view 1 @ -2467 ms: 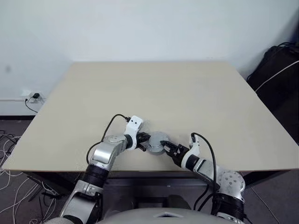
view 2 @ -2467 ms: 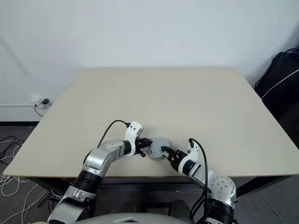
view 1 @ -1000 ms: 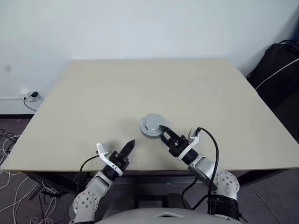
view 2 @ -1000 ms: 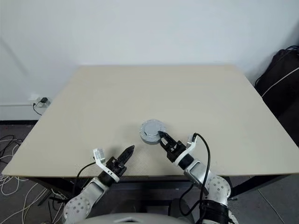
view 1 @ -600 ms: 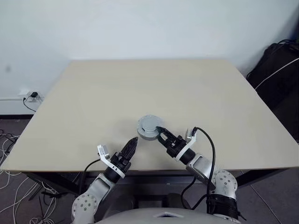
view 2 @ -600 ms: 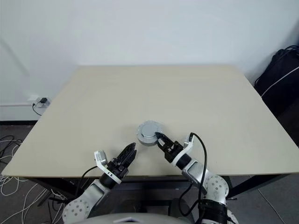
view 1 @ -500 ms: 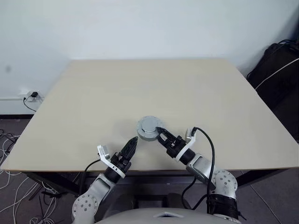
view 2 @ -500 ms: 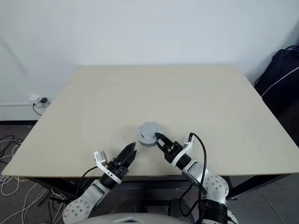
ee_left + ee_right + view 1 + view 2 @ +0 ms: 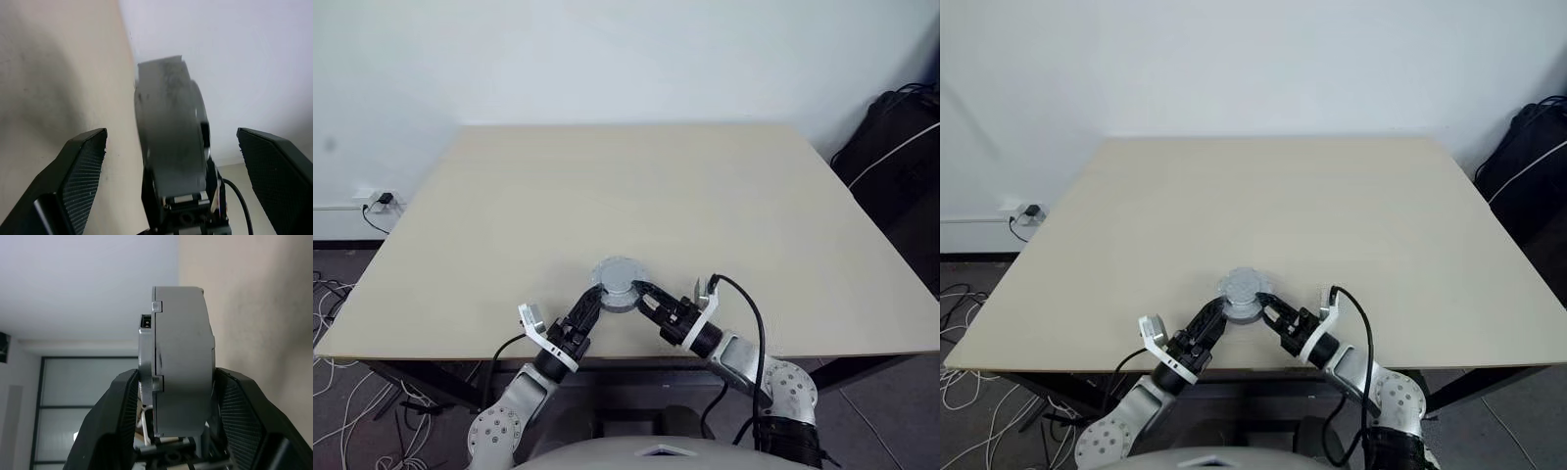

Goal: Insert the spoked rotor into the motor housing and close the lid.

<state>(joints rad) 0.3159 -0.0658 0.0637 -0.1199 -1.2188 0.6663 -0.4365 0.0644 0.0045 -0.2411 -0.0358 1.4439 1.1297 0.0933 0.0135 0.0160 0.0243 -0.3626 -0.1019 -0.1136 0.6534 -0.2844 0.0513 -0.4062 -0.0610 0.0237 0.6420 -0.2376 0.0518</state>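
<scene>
R gripper (image 9: pixel 646 294) clamped on lidded motor housing (image 9: pixel 618 284) at table (image 9: pixel 705 196) front edge; L gripper (image 9: pixel 594 297) fully spread, fingers (image 9: pixel 73 181) flanking it w/o contact; both forearms level, converging

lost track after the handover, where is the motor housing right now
In the head views the motor housing sits near the table's front edge, clamped by the right gripper, with the open left gripper beside it.

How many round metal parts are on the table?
1: a closed grey motor housing near the table's front edge, clamped by the right gripper, the open left gripper beside it. Any rotor inside is hidden.
</scene>
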